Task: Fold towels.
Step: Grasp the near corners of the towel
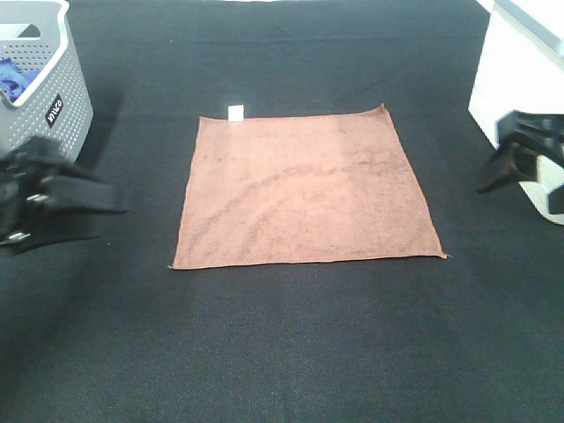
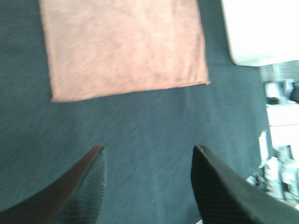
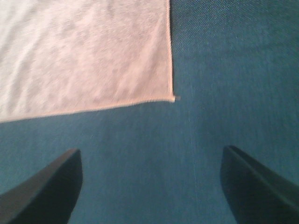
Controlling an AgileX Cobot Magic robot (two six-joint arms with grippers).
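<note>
Both hands were spread wide and gripped nothing. The left hand [image 2: 148, 148] had its two dark fingers well apart, with only bare black surface [image 1: 282, 352] between them and the near edge of the towel [image 1: 304, 189] some way beyond the tips. The right hand [image 3: 150, 150] was opened wider, its fingers framing bare surface near one corner of the towel, apart from the hem. Neither hand touched the cloth. The fingertips hung well above the surface.

The towel, a reddish-brown square, lay flat and unfolded in the middle of the surface, all four corners out and its stitched hem showing along the edges. A small white tag [image 1: 235, 112] stuck out from the far edge, near the far-left corner.

In the high view the left hand sat well to the left of the towel and looked blurred; the right hand sat well to the right.

Behind the left hand stood a grey perforated basket [image 1: 62, 97] holding something blue [image 1: 11, 77], probably a cloth. A white bin [image 1: 515, 79] stood at the far right, just behind the right hand.
</note>
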